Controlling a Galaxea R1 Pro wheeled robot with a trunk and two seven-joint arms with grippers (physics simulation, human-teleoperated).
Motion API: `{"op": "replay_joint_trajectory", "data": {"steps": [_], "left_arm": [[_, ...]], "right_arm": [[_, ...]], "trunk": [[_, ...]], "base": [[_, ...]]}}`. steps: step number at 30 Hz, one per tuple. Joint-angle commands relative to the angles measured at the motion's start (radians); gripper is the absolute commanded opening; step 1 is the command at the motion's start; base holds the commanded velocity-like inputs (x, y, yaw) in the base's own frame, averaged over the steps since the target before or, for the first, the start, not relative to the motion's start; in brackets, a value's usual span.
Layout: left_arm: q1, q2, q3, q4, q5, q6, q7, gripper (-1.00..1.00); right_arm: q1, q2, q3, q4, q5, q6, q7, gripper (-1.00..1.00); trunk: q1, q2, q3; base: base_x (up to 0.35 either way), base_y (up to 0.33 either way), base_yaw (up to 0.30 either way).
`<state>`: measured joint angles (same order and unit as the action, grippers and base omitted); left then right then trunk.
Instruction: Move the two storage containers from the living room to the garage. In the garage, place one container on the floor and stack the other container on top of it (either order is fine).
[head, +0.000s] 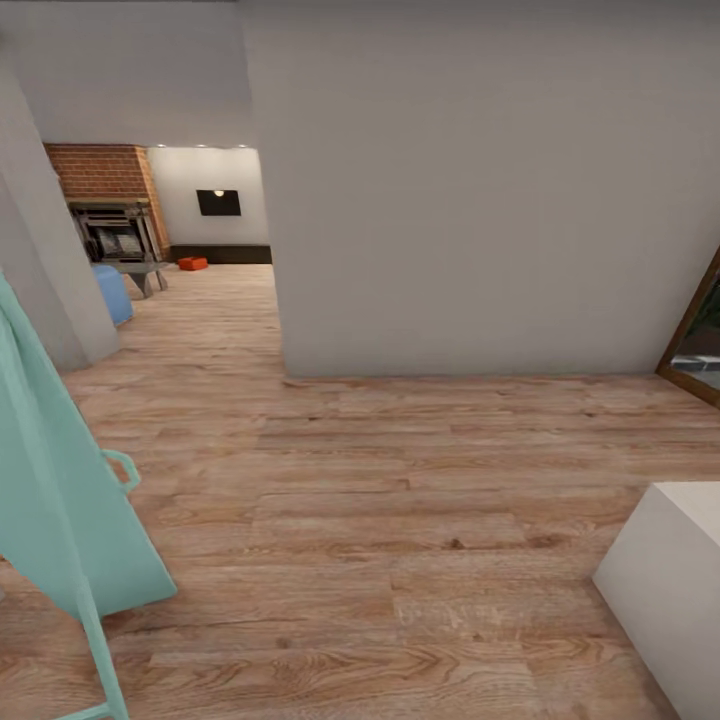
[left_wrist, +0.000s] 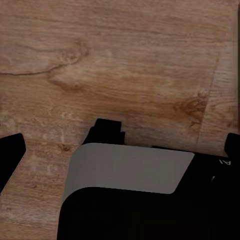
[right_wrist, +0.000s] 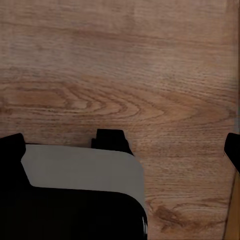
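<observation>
Spreading from underfoot, light wood-plank flooring (head: 400, 520) fills the near ground, a mint-green tilted panel with a handle (head: 60, 500) at 8 o'clock and a white box corner (head: 670, 590) at 4 o'clock. Both claws are released, not clenched. Far off at 11 o'clock, past a grey wall (head: 480, 200), an orange-red rectangular storage container (head: 192, 263) lies on the planks near a red brick fireplace (head: 105, 175).

Looking straight down on light wood-plank flooring (left_wrist: 125, 60), w/ knots & grain lines, plank seam running along one side. Black fingertips (left_wrist: 11, 150) of left gripper (left_wrist: 122, 150) poking in at both edges, set wide apart, nothing btwn them but bare planks. Grey-topped black robot body (left_wrist: 132, 167) across lower part, small black block at its upper edge.
</observation>
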<state>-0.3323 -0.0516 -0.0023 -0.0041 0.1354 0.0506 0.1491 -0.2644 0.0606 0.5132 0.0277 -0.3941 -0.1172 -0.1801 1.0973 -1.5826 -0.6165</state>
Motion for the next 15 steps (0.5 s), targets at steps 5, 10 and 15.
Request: {"op": "replay_joint_trajectory", "data": {"steps": [5,10,15], "left_arm": [[-0.001,0.0,-0.001,0.0,0.008,0.003,0.003,1.0],[-0.001,-0.001,-0.001,0.0,0.008,0.003,0.003,1.0],[-0.001,0.0,-0.001,0.0,0.008,0.003,0.003,1.0]], "right_arm": [[-0.001,0.001,0.008,0.003,-0.009,-0.005,-0.001,1.0],[-0.001,0.001,0.008,0.003,-0.009,-0.005,-0.001,1.0],[-0.001,0.001,0.008,0.003,-0.009,-0.005,-0.001,1.0]], "trunk": [[0.001,0.0,-0.001],[0.001,0.0,-0.001],[0.001,0.0,-0.001]], "base": [[0.321,0.0,0.0],[0.321,0.0,0.0],[0.321,0.0,0.0]]}}
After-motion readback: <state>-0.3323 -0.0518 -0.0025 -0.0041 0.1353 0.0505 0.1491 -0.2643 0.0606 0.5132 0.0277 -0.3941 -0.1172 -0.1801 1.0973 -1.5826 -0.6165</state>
